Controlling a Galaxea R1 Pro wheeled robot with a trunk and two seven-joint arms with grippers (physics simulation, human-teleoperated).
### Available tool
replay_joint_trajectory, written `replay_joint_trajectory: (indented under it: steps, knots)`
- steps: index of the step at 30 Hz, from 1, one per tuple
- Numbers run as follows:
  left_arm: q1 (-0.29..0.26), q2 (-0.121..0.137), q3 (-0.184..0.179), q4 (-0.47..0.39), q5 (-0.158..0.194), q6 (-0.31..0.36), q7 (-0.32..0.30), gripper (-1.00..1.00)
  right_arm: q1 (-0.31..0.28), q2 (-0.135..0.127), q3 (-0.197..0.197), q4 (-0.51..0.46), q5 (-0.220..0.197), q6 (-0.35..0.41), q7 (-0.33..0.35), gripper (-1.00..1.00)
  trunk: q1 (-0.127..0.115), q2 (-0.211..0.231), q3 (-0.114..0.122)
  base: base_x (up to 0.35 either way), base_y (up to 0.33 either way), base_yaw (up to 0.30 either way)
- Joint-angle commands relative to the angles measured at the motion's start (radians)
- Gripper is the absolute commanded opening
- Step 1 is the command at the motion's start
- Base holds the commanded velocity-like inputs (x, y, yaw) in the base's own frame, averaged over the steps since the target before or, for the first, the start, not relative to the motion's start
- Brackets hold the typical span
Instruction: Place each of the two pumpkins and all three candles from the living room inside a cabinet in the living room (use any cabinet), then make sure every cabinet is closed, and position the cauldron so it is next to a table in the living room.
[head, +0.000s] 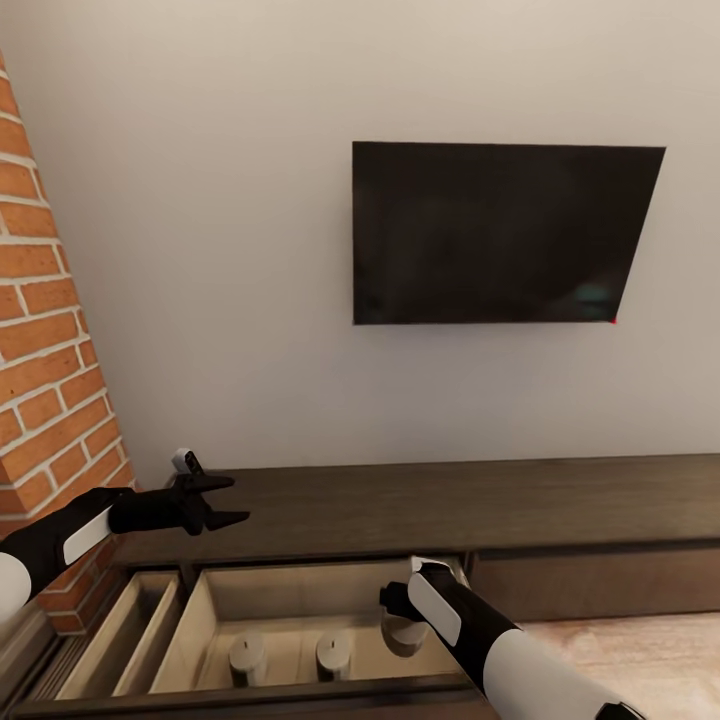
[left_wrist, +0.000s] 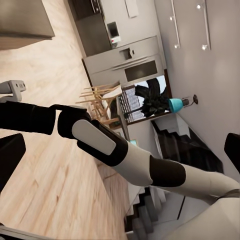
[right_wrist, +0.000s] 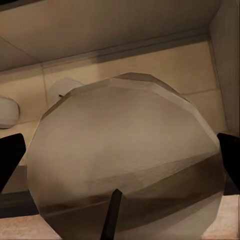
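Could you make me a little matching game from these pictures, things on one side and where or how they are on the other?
Things:
1. left gripper
2. right gripper
3. television
4. two candles

Places or states:
A. hanging on the white wall
B. standing inside the open cabinet compartment
C. open, over the cabinet top
D. above the compartment, closed on a third candle

Pairs: 1-C, 2-D, 3-A, 4-B

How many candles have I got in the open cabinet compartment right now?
2: two candles stand side by side on the compartment floor; the third is in the right gripper, still above the compartment. None looks hidden.
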Motion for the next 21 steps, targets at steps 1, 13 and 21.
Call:
replay_joint_trajectory:
  steps: [1, 13, 21]
  knots:
    - [-0.002, 0.001, -0.007, 0.0, 0.002, 0.011, -0.008, 1.0, -0.001, -0.001, 0.006, -0.002, -0.01, 0.0, -0.009, -1.0, 0.0, -0.001, -0.001, 0.169, -0.098, 0.0]
    - [-0.002, 0.001, -0.007, 0.0, 0.003, 0.011, -0.008, 1.0, -0.001, -0.001, 0.006, -0.002, -0.01, 0.0, -0.009, -1.0, 0.0, -0.001, -0.001, 0.147, -0.081, 0.0]
    - [-0.002, 0.003, -0.005, 0.002, 0.005, 0.011, -0.008, 1.0, -0.001, -0.001, 0.006, -0.001, -0.01, 0.0, -0.009, -1.0, 0.0, -0.001, -0.001, 0.015, -0.008, 0.0]
